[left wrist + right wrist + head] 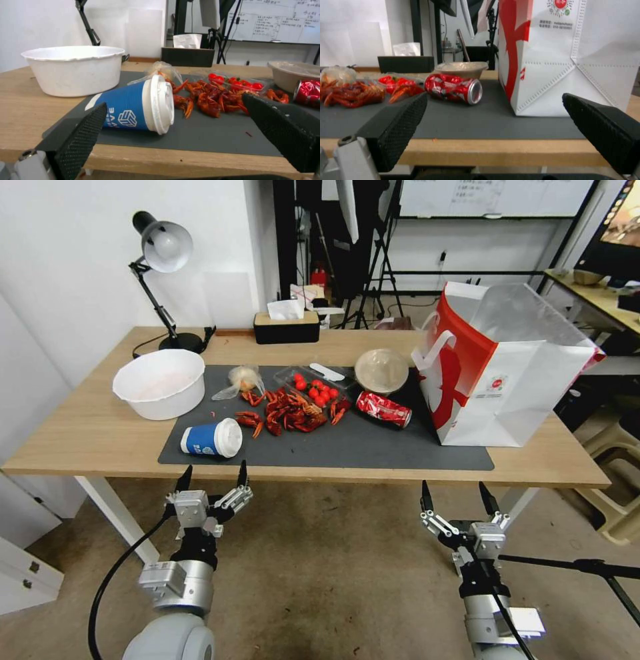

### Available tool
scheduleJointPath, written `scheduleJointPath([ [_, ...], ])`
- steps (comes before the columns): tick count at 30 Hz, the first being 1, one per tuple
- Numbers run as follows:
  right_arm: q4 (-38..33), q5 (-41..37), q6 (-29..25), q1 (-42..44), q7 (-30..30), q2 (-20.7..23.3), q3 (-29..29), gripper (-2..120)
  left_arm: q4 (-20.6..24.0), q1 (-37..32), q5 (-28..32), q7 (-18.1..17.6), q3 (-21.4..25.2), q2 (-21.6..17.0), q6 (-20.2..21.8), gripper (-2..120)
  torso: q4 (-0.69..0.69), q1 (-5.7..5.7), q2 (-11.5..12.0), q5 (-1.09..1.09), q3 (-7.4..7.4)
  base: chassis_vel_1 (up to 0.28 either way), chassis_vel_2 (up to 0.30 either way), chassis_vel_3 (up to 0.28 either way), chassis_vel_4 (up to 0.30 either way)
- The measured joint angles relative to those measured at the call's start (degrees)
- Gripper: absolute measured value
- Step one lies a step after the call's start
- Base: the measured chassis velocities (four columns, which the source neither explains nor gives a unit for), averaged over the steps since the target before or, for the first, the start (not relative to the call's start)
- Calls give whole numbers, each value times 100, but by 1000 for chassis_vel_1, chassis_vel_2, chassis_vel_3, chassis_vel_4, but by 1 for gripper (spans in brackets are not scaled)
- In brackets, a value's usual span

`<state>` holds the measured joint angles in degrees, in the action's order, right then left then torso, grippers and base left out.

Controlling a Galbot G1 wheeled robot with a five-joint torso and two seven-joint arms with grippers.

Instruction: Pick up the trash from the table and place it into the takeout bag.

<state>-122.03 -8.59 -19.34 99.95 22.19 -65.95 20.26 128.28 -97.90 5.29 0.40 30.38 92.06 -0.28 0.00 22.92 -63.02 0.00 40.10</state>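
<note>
On the table (87,433), a blue-and-white paper cup (211,439) (140,106) lies on its side at the mat's near left corner. Farther back lie a small clear plastic bag (241,380), a round beige lidded bowl (381,370) (461,68) and a crushed red can (383,409) (455,88). The takeout bag (507,367) (566,57) stands upright at the right, its mouth open. My left gripper (214,477) (173,110) hangs open just off the front edge, facing the cup. My right gripper (455,493) (493,100) is open just off the edge, facing the can and bag.
A big white bowl (160,383) stands left of the dark grey mat (373,447). Red crayfish shells (287,413) and a clear tray of tomatoes (313,383) lie mid-mat. A desk lamp (163,247) and a black tissue box (287,323) stand at the back.
</note>
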Motion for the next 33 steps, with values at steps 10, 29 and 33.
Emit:
scheduleJointPath([
  [10, -154, -341, 523, -501, 1, 131, -62, 100, -34, 38, 3, 2, 2, 1, 0, 100, -1, 0, 0, 0, 0, 0, 0, 0, 0],
  [29, 10, -2319, 2802, -2671, -300, 1354, -306, 100, -143, 177, 41, 59, -86, -57, 45, 100, 1, 0, 1, 1, 1, 0, 0, 0, 0],
  [33, 159, -2766, 3126, -3267, -508, 1703, -502, 100, -136, 182, 37, 61, -96, -31, 45, 100, 1, 0, 0, 1, 1, 0, 0, 0, 0],
])
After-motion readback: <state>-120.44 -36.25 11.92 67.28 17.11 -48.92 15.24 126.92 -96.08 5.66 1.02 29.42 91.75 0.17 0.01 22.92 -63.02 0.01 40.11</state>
